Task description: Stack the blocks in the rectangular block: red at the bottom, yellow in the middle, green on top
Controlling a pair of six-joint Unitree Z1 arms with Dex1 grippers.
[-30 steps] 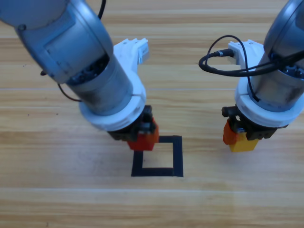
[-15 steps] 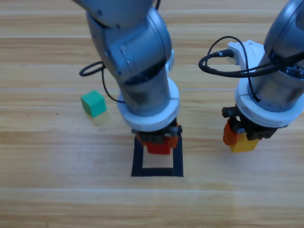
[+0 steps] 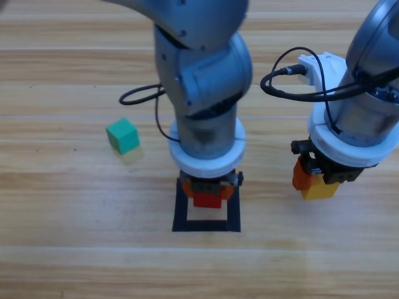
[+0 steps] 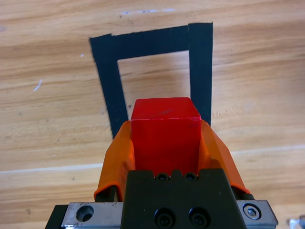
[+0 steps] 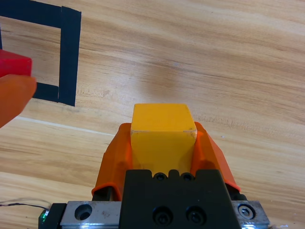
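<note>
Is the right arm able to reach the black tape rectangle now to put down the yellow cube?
Probably not yet. The left gripper, shut on the red cube, hangs over the tape rectangle and blocks it. The right gripper, shut on the yellow cube, waits beside it.

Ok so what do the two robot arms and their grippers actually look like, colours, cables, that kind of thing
Both arms are rounded, glossy grey metal. The left arm and right arm each have a thin black cable looping beside the wrist. Each gripper, left gripper and right gripper, has two smooth orange jaws flanking a black body, with small black screws and a silver base plate bearing bolt holes.
</note>
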